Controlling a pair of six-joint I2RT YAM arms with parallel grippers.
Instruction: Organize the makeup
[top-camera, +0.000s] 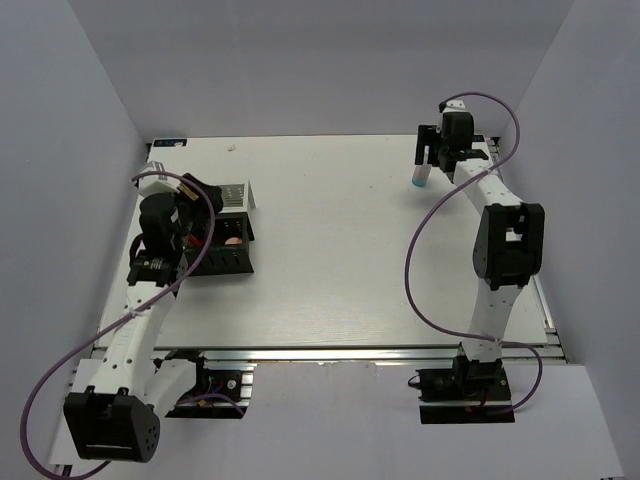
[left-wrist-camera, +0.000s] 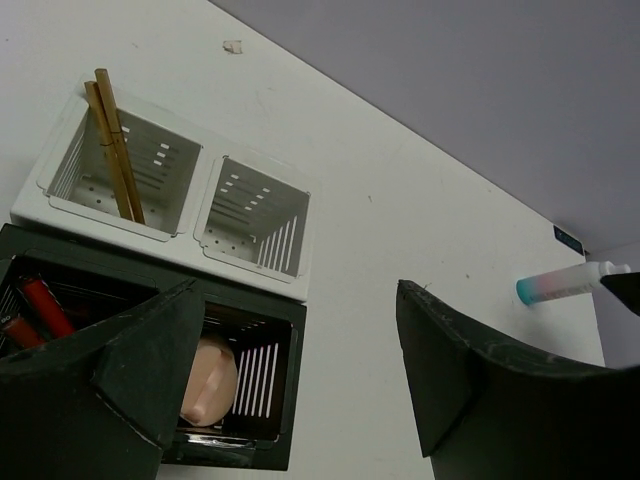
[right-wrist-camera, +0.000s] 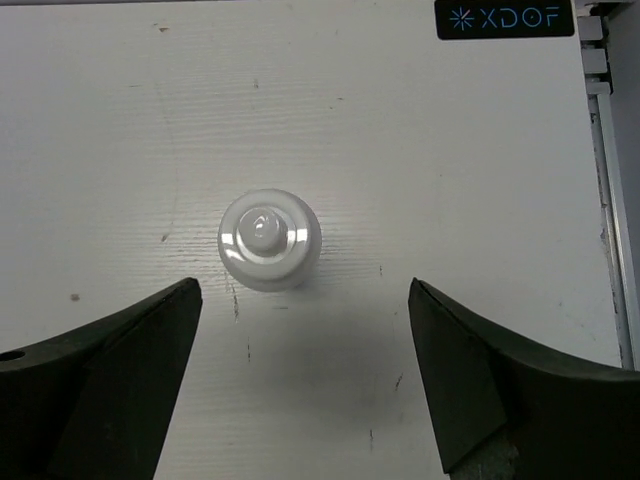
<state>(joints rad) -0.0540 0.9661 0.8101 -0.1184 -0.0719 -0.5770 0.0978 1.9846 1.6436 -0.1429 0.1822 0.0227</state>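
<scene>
Makeup items sit in two places. Wooden sticks (left-wrist-camera: 115, 150) lean in the left bin of the white tray (left-wrist-camera: 200, 200). Red sticks (left-wrist-camera: 40, 310) and a peach disc (left-wrist-camera: 208, 380) lie in the black organizer (left-wrist-camera: 240, 455). The white-blue bottle (right-wrist-camera: 270, 240) stands upright at the tabletop's (top-camera: 330, 260) far right. The right hand (right-wrist-camera: 302, 300) hovers above it, fingers spread wide, not touching. The left hand (left-wrist-camera: 298, 290) gapes empty over the organizer.

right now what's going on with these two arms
The right gripper is open over the small bottle standing on the table, not touching it. The left gripper is open and empty above the black organizer, which holds a peach disc and red sticks. Wooden sticks stand in the white tray beside it.
</scene>
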